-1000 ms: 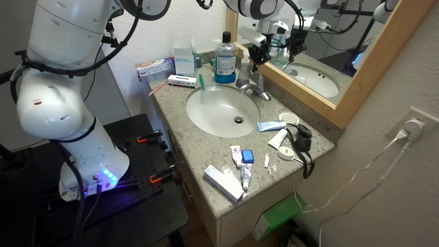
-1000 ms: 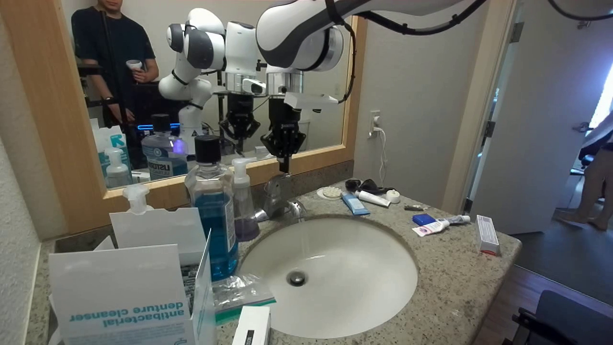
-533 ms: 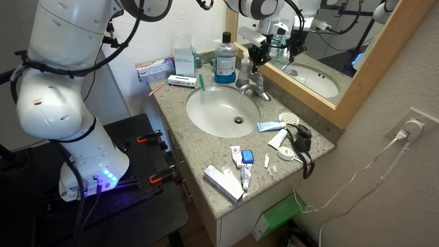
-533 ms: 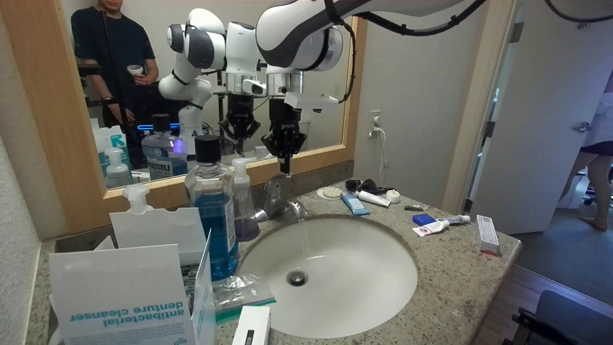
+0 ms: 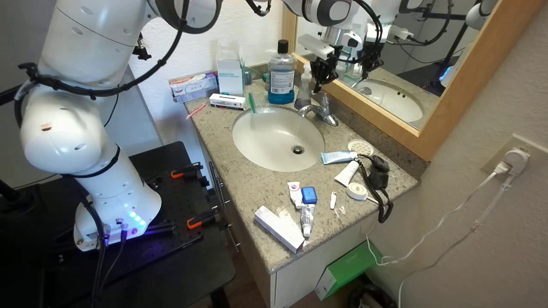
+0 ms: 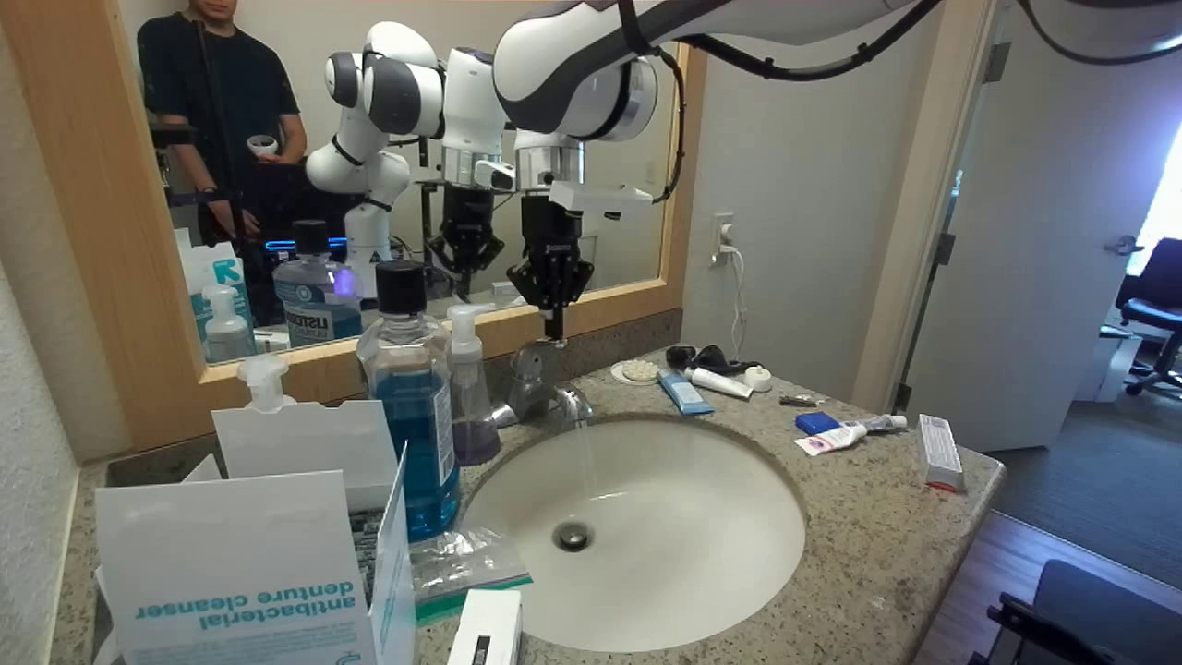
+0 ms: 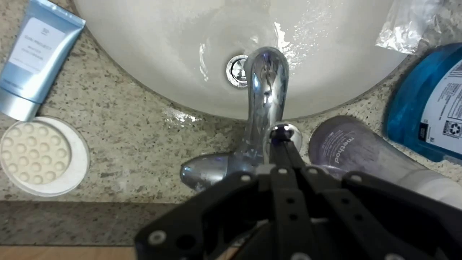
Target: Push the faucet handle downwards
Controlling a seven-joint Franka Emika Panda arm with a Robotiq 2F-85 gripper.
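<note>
The gripper (image 7: 283, 142) points straight down over the faucet (image 7: 255, 135), its 2 fingers (image 7: 278, 155) pressed together and holding nothing. The faucet handle (image 6: 529, 363) is on top of the faucet, at the far edge of the white basin (image 6: 702, 554). In both exterior views the fingertips are right at the handle's upper end; whether they touch it or hang just above, I cannot tell. In the wrist view they cover part of its round, shiny tip. A thin stream of water (image 6: 584, 457) falls from the spout (image 7: 269, 79) into the basin, which has a round drain (image 6: 572, 537).

In an exterior view, a pump bottle (image 6: 475, 402) stands just left of the faucet, with a tall bottle of blue liquid (image 6: 411, 425) beside it, nearer and further left. An open white carton (image 6: 231, 545) stands near left. Between it and the basin lies a clear bag (image 6: 466, 554), partly over the basin's edge, with a small white box (image 6: 488, 628) just nearer. Right of the faucet, on the far part of the counter (image 6: 868, 545), lie a light blue tube (image 6: 685, 394) and a white tube (image 6: 722, 382); further right are a blue case (image 6: 816, 423), 2 small tubes (image 6: 831, 439) and a long white box (image 6: 940, 453). A wood-framed mirror (image 6: 628, 259) on the far side shows a person (image 6: 217, 102) in a dark shirt.
</note>
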